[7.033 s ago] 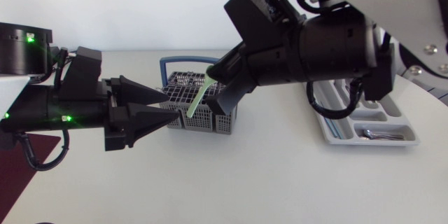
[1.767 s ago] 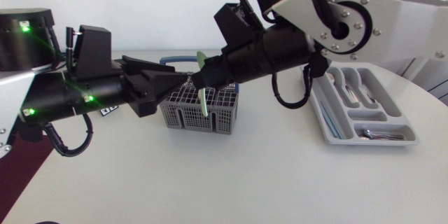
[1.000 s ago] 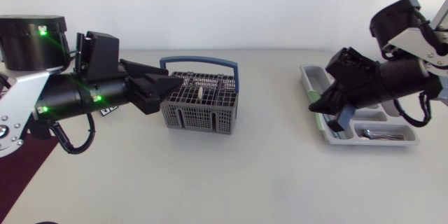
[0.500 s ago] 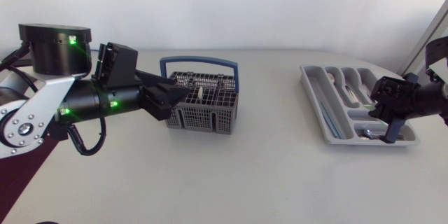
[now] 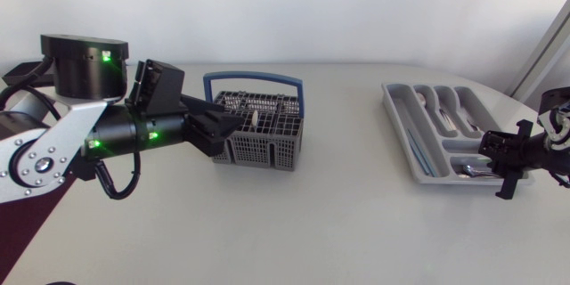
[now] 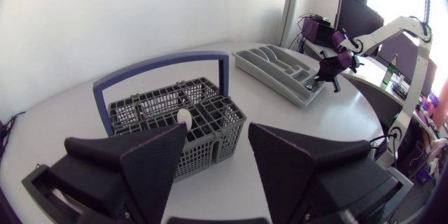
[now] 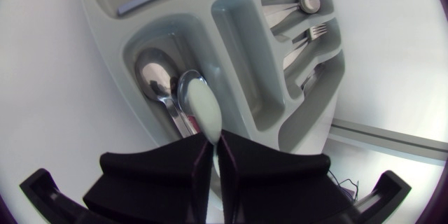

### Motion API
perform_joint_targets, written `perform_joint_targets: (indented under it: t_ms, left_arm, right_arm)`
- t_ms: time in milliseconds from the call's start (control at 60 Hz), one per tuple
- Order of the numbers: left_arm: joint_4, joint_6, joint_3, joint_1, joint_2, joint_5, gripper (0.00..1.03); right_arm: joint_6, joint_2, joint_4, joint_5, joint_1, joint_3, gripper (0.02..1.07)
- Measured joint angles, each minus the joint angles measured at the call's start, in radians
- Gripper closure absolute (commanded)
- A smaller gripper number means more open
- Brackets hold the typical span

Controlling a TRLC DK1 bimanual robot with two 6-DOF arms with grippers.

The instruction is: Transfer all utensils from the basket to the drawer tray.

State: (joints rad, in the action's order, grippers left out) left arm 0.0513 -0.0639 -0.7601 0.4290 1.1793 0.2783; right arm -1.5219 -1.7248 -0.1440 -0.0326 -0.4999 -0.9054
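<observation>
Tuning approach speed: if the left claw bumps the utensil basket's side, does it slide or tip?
Probably slides: the utensil basket is open mesh with one white utensil showing, so likely light. Tipping seems unlikely: wider than tall, flat on the table. The left claw could snag its upright handle.

Left gripper point(image 6: 217, 129) with fingers point(image 6: 150, 161) spread wide apart, nothing clamped; grey grid basket point(image 6: 150, 108) dead ahead at the gripper's 12 o'clock, leaning to 11. The basket's near corner shows in the gap between the fingertips; contact cannot be told. Blue handle point(image 6: 162, 64) arches upright over the basket's far side; one pale rounded utensil tip point(image 6: 184, 117) pokes up from a middle cell. Grey drawer tray point(image 6: 269, 80) at 1 o'clock from the basket, well apart, on the white table point(image 6: 280, 133), with several long compartments, contents too small to tell. Right gripper point(image 6: 329, 71) low over the tray's right end, at the left gripper's 2 o'clock; its pale arm point(image 6: 381, 31) rises behind.
</observation>
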Motion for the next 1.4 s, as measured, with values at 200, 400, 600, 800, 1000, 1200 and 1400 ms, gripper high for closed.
perform_joint_targets:
  t_ms: [200, 400, 600, 800, 1000, 1200, 1400]
  left_arm:
    - [0.0, 0.0, 0.0, 0.0, 0.0, 0.0, 0.41]
    - [0.0, -0.016, 0.0, -0.001, -0.001, 0.0, 0.41]
    - [-0.006, -0.019, 0.0, -0.028, -0.035, 0.0, 0.41]
    - [-0.016, -0.024, 0.0, -0.049, -0.049, 0.0, 0.41]
    - [-0.016, -0.043, 0.0, -0.073, -0.049, 0.0, 0.4]
    - [-0.015, -0.068, 0.026, -0.094, -0.049, 0.009, 0.4]
    - [-0.015, -0.093, 0.041, -0.143, -0.049, 0.051, 0.41]
  right_arm:
    - [-0.014, -0.013, 0.063, 0.023, 0.0, 0.0, 0.42]
    - [-0.02, 0.066, 0.085, 0.045, 0.001, 0.032, 0.2]
    - [0.05, 0.245, -0.012, 0.064, 0.064, 0.043, 0.2]
    - [0.235, 0.407, -0.188, 0.064, 0.249, 0.066, 0.2]
    - [0.54, 0.509, -0.357, 0.065, 0.547, 0.067, 0.2]
    - [0.864, 0.48, -0.434, 0.082, 0.83, -0.028, 0.2]
    - [1.127, 0.352, -0.459, 0.082, 1.032, -0.203, 0.2]
